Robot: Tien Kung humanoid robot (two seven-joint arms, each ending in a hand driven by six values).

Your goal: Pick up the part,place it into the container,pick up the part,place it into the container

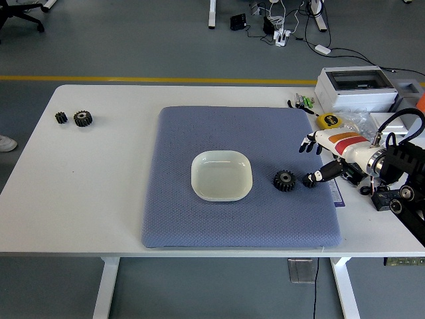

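A white rounded-square container sits mid-mat on the blue mat. A black gear lies on the mat just right of it. A smaller dark part lies right of that gear. My right hand, white with orange stripes, reaches in from the right. Its fingers are spread and hold nothing, and the thumb tip is beside the smaller part. Two more black gears, a small one and a larger one, lie on the bare table at the far left. My left arm is out of view.
A grey-white box stands at the back right. Near it lie a yellow tape measure, small tools and a clear bag of parts. The mat covers the table's middle.
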